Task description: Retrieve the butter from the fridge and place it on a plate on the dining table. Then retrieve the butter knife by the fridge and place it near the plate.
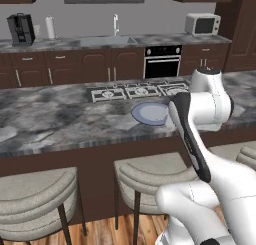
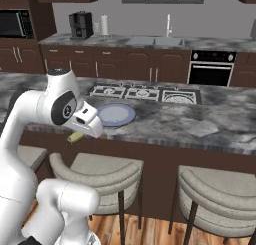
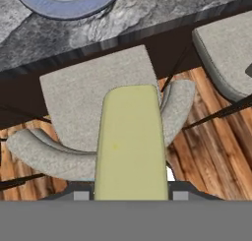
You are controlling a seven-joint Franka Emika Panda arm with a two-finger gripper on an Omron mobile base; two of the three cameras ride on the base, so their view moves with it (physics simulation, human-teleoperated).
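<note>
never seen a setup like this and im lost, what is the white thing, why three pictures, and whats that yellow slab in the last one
The white thing is a robot arm in a simulated kitchen. Two pictures come from cameras riding behind it, one to its left and one to its right, so they show the same scene from two sides. The third comes from a camera on the hand, looking along the gripper.

The yellow slab is the butter, held in the gripper and looming large because it sits right before that camera. In the right base view it peeks out pale yellow under the hand, above a stool.

On the dining table lie a built-in cooktop and a round blue-grey plate, with nothing on it yet.
</note>
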